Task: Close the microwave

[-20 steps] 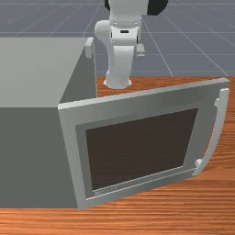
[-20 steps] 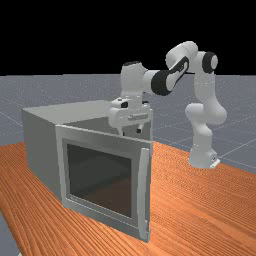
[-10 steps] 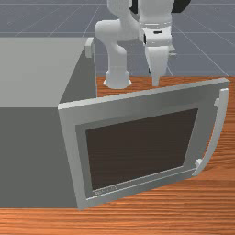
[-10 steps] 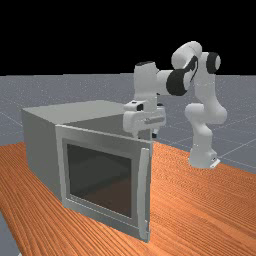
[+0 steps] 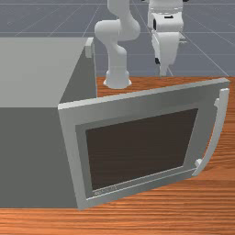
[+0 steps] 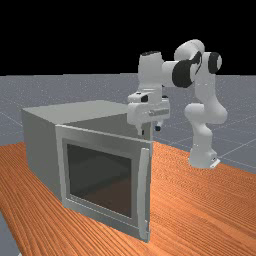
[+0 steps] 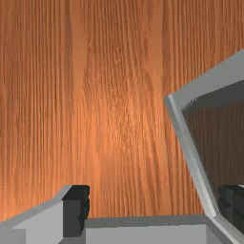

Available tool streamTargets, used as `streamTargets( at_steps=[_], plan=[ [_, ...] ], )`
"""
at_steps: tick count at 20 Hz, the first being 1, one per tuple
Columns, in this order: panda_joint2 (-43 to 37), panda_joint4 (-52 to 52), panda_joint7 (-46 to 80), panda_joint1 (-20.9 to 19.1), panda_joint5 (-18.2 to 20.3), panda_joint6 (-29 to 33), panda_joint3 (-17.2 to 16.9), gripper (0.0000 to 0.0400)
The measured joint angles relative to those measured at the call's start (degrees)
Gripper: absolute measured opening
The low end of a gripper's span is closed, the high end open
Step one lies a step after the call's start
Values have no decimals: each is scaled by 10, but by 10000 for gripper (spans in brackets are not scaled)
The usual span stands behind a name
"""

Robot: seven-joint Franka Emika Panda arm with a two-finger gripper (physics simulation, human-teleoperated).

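The microwave (image 5: 32,151) sits on the table (image 5: 160,220), at the front view's left. Its door (image 5: 137,101) sticks out to the front view's right. The window (image 5: 142,149) is in the door, and the handle (image 5: 216,133) is on the door's end away from the microwave. The arm's foot (image 5: 117,78) stands on the table, behind the door in the front view. The gripper (image 6: 150,130) is up over the table.

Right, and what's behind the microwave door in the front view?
Past the top of the microwave door: wooden table, the arm's base and the gripper. The door covers anything lower down.
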Motion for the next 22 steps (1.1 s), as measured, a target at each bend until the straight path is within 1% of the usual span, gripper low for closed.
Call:
streamTargets(
  at_steps=[2,7,8,13,16,17,19,20,21,22],
  plan=[
    [4,14,2,0,0,-7,0,400],
    [83,130,29,4,-5,-42,-7,400],
    [87,133,31,5,-6,-43,-6,400],
    [116,176,115,42,-15,-55,1,400],
    [132,200,88,51,-14,-62,12,400],
    [140,213,86,53,-19,-68,12,400],
    [157,236,88,55,-24,-58,9,400],
    [138,187,98,58,-43,25,3,400],
    [119,140,130,66,-83,108,-9,400],
    [106,112,226,97,-187,183,-50,385]
  ],
)
